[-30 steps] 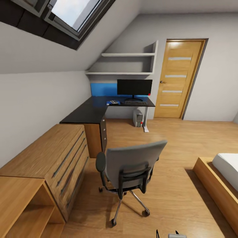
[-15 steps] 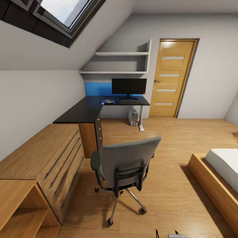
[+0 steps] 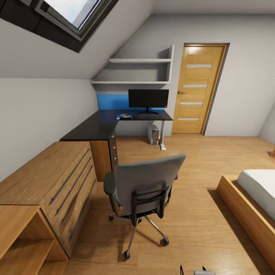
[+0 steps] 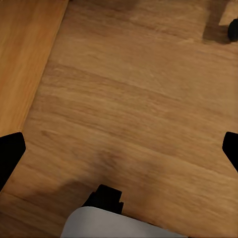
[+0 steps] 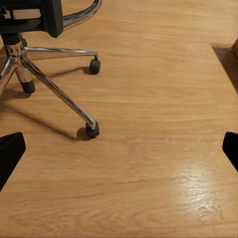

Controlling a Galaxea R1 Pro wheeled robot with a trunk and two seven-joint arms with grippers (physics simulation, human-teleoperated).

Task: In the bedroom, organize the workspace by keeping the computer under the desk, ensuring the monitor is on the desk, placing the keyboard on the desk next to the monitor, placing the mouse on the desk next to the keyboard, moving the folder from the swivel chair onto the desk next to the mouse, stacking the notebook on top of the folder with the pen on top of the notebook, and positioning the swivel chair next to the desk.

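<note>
The swivel chair [image 3: 145, 187] stands on the wooden floor with its grey back towards me, hiding its seat and any folder there. Its chrome base [image 5: 54, 89] and castors are close to my right gripper [image 5: 119, 148], which hangs open over the floor. My left gripper [image 4: 119, 148] is also open above bare floorboards. Further off, the black L-shaped desk [image 3: 93, 129] carries the monitor [image 3: 148, 98], the keyboard [image 3: 149, 115] before it and a small blue-and-white flat item [image 3: 124, 116]. The computer [image 3: 153, 134] sits under the desk. Mouse, notebook and pen are too small to make out.
A light wooden drawer chest [image 3: 53, 179] lines the left wall beside the chair. A bed [image 3: 256, 191] on a wooden frame is at the right. A closed wooden door [image 3: 196, 89] is beyond the desk, with open floor between chair and desk.
The whole head view has shifted a little, so the camera moved. Chair, desk and door keep their places relative to each other.
</note>
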